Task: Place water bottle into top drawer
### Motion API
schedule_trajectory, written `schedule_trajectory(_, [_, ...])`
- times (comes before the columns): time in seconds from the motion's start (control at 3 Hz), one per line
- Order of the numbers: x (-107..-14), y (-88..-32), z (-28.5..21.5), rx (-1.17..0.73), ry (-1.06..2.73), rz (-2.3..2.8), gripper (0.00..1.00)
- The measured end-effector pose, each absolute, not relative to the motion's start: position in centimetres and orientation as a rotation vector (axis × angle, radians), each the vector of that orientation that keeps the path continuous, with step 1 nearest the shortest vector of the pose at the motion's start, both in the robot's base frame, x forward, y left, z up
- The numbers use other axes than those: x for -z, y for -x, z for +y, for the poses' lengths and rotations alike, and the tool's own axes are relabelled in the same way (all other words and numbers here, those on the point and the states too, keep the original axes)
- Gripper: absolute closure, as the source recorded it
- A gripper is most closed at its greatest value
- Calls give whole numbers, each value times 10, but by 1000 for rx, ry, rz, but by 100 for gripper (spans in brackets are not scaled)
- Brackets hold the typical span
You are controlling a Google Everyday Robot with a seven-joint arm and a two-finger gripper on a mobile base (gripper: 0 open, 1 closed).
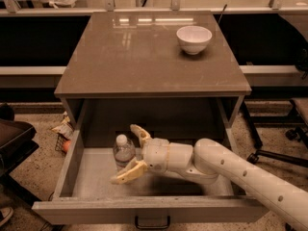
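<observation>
The water bottle [123,154], clear with a white cap, stands upright on the floor of the open top drawer [70,163], left of centre. My gripper [133,154] reaches into the drawer from the right, at the bottle's level. It is open: one finger [140,133] is spread behind the bottle and the other finger [128,173] in front of it, both standing off its sides. The drawer's dark handle [152,223] shows on the front panel at the bottom edge.
A white bowl [194,38] sits at the back right of the cabinet top [139,57]. A dark chair [14,138] stands to the left and a chair base [276,153] to the right. Litter [63,129] lies on the floor by the drawer's left side.
</observation>
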State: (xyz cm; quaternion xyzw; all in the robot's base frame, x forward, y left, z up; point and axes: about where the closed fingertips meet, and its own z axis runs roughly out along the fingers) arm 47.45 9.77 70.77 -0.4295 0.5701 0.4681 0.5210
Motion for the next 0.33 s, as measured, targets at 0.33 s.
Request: schedule_trajectory(0.33, [-708, -474, 98, -1122, 1029, 1366, 0])
